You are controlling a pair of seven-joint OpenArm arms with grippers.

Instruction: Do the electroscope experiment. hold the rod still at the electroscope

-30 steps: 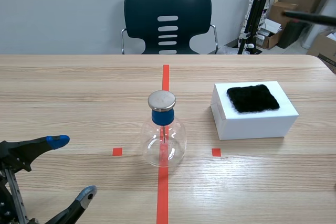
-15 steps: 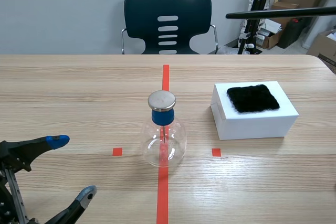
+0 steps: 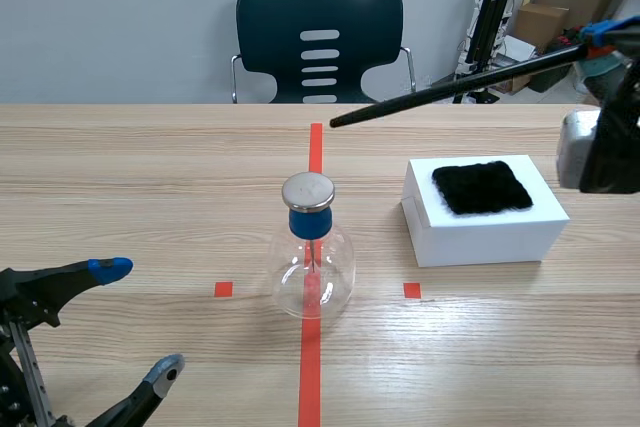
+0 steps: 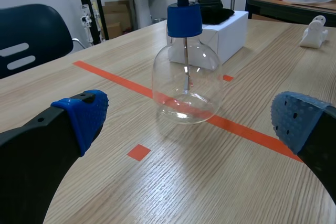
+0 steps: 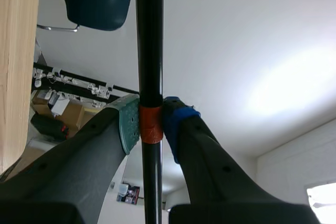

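While the right gripper (image 5: 151,124) clamps the long black rod (image 3: 450,85) over the right edge of the wooden table (image 3: 150,167), its tip slants leftward and down, short of the round metal cap (image 3: 308,191) on the clear glass electroscope flask (image 3: 312,262) mid-table, and the left gripper (image 3: 137,320) gapes at the near left corner.

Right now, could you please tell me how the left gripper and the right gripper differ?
The left gripper is open and empty; the right gripper is shut on the rod. The left gripper sits low over the table; the right gripper is raised high. Both have soft dotted pads.
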